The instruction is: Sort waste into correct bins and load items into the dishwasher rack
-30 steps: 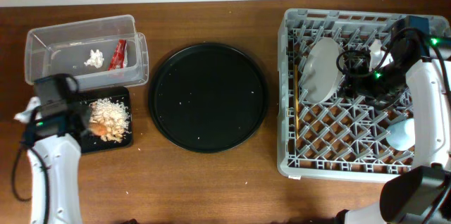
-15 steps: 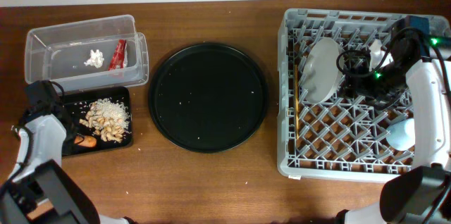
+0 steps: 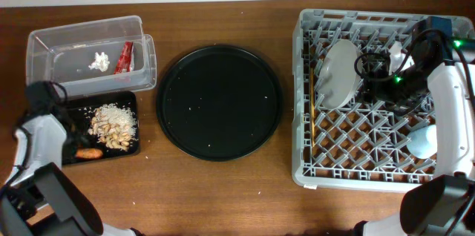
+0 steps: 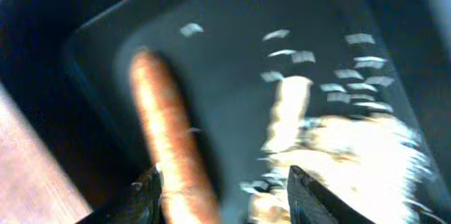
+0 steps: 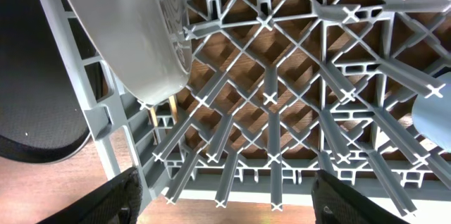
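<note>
The fingers of the left gripper (image 4: 225, 199) are spread and empty, close over the orange carrot (image 4: 169, 153). The carrot lies in the flat black rectangular tray (image 4: 232, 55) beside the pile of beige food scraps (image 4: 352, 139); this view is blurred. The fingers of the right gripper (image 5: 232, 199) are also spread, holding nothing, over the large square grey plastic rack (image 5: 268, 97). There the round grey plate (image 5: 134, 27) stands on edge, with the thin wooden chopsticks (image 5: 153, 117) by its lower rim and the small light-blue cup (image 5: 435, 111) well apart. The red crinkled wrapper (image 3: 125, 56) and the small white crumpled tissue (image 3: 99, 61) lie in the clear rectangular plastic tub (image 3: 44, 47).

There is one each of these: clear rectangular plastic tub (image 3: 70, 61), flat black rectangular tray (image 3: 77, 130), large round black tray (image 3: 219, 104), square grey plastic rack (image 3: 349, 158), red crinkled wrapper (image 3: 125, 56), white crumpled tissue (image 3: 99, 61), beige food-scrap pile (image 3: 115, 125), orange carrot (image 3: 90, 152), round grey plate (image 3: 338, 73), light-blue cup (image 3: 424, 142). The thin wooden chopsticks (image 5: 153, 117) number two.
</note>
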`<control>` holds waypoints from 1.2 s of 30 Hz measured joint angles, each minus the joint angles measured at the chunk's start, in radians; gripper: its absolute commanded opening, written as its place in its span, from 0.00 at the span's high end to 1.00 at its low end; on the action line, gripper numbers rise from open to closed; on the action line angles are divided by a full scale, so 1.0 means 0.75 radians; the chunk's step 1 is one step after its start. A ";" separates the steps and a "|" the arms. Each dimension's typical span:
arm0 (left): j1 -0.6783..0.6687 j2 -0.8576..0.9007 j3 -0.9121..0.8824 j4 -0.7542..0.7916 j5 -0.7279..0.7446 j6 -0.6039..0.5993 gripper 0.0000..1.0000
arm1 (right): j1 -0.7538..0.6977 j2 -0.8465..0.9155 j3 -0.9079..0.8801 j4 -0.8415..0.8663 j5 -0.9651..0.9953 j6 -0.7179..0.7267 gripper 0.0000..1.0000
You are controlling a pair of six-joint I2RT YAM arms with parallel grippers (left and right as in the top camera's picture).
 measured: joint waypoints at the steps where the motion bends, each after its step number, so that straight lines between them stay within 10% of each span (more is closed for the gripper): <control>1: -0.001 -0.002 0.069 -0.017 0.080 0.075 0.36 | 0.000 0.000 0.000 0.007 0.000 0.000 0.17; 9: -0.297 -0.027 0.318 -0.122 0.462 0.603 0.01 | 0.110 0.000 0.000 0.144 -0.142 -0.026 0.08; 22: -0.535 -0.047 0.321 -0.880 0.339 0.751 0.01 | 0.231 -0.001 -0.003 -0.054 0.047 -0.065 0.08; 36: -0.744 -0.939 -0.104 -0.369 0.271 0.799 0.01 | 0.231 -0.956 -0.821 0.607 0.068 0.014 0.02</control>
